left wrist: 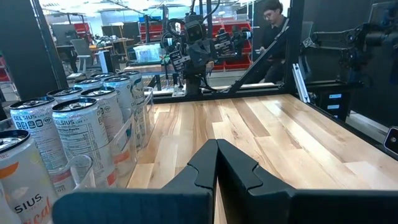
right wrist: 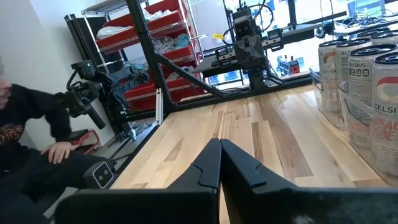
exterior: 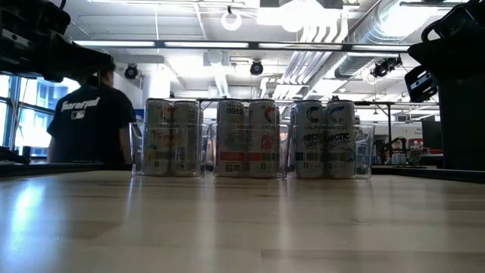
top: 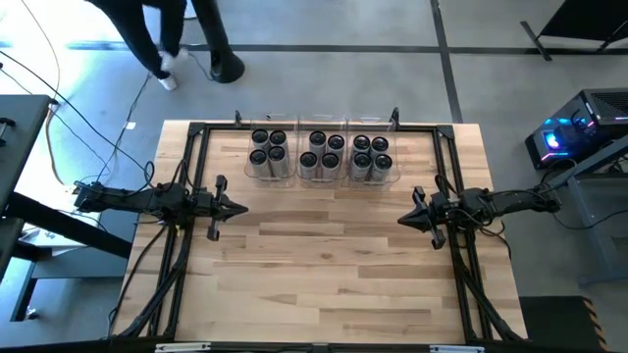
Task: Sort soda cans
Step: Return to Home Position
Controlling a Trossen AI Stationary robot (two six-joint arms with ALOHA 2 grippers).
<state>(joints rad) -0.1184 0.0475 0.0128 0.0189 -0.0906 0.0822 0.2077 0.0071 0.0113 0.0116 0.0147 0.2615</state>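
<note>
The dark two-finger left gripper (top: pixel 238 207) hangs over the left side of the light wooden plank table (top: pixel 324 279). Its fingers (left wrist: pixel 199 169) are pressed together to a point with nothing between them; the left wrist view shows only a thin seam where they meet. Facing it across the table, the dark two-finger right gripper (top: pixel 402 220) hangs over the right side. It is likewise closed to a point and empty. The two tips point at each other and are well apart, with bare wood between them.

Farther out, along the far edge of the table, three clear plastic rectangular bins stand side by side in a row: the left bin (top: pixel 248 167), the middle bin (top: pixel 322 180) and the right bin (top: pixel 396 169). The soda cans (top: pixel 329 160), small upright cylinders with dark rimmed tops and pale printed sides, stand inside these bins, a tight cluster in each. In the low view they show through the clear walls. Each gripper is clear of the bins, the left one nearer the left bin and the right one nearer the right bin.

Beyond the table's far left corner, a person (top: pixel 167 34) in dark clothes and a white shoe stands on the grey floor.
</note>
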